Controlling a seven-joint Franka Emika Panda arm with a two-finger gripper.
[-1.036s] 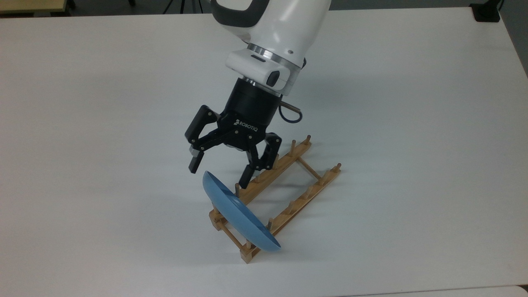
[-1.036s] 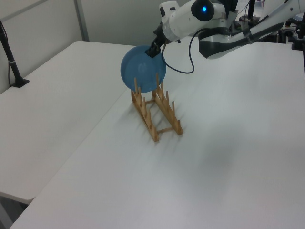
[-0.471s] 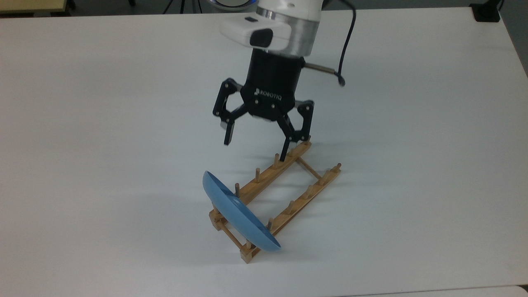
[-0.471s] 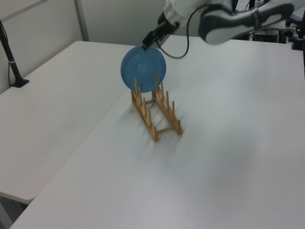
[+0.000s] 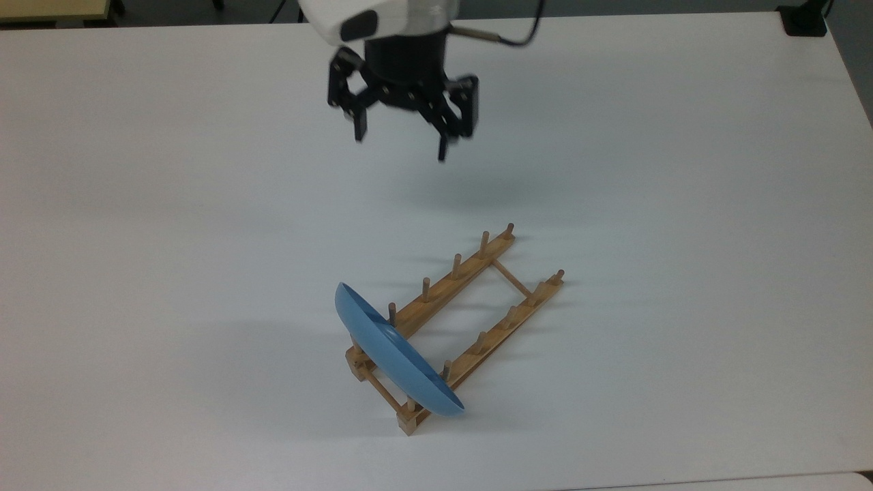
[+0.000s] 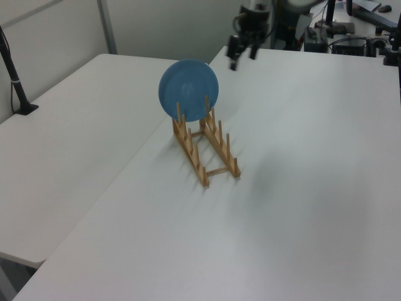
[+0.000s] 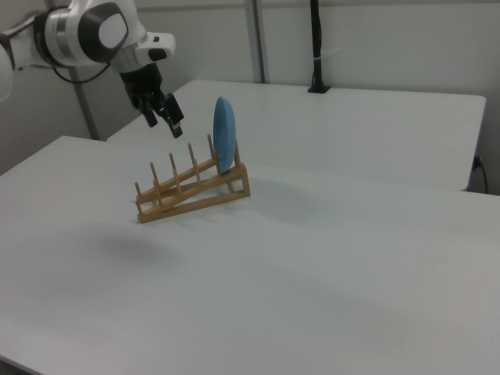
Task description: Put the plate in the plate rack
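Now the plate stands on its edge in the plate rack. It sits in the last slot at one end, between the pegs, and leans a little. In the top view this is the end of the rack nearest the bottom edge of the surface. The plate is light blue and round, and in the left view its round face shows above the wooden pegs. In the right view the plate looks thin, because it is seen from the side.

The rack is made of light brown wood, with two long rails and short pegs that point up. It lies near the middle of the white surface, turned at a slant in the top view. The other slots hold nothing.

The hand is black and hangs in the air, well apart from the plate and the rack. Its two fingers are spread wide and hold nothing. In the top view it is up near the far edge of the surface. In the right view the hand is up to the left of the plate.
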